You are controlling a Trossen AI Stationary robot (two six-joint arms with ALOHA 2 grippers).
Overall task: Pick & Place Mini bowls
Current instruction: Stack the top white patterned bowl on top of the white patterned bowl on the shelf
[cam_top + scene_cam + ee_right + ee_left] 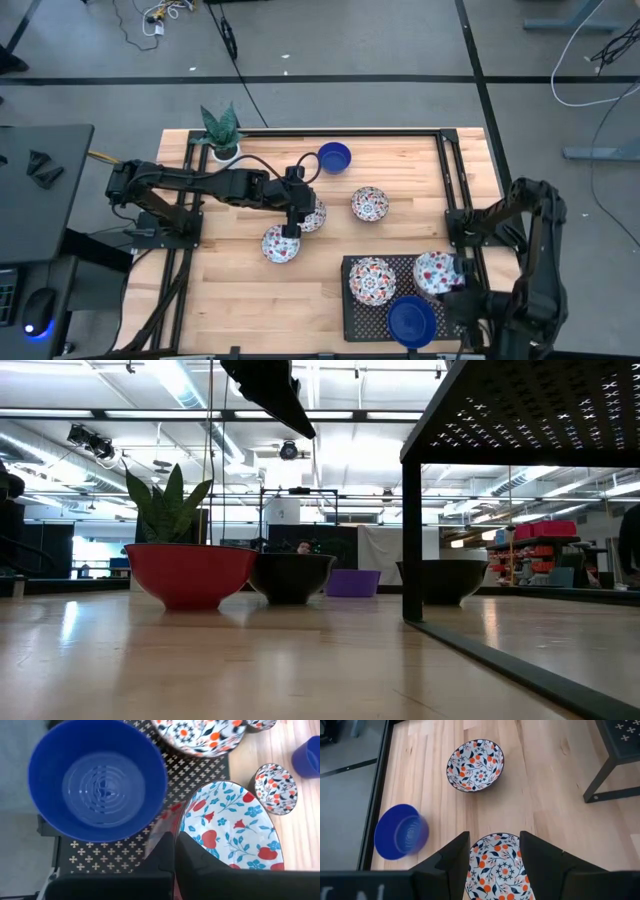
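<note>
Left hand spread over 2 patterned bowls on wood table (lab behind).

Grey floor crossed by dark tape lines fills the upper part of the high view, with loose white cables at top left. The low view shows ceiling light strips up top and red shelving at far right
</note>
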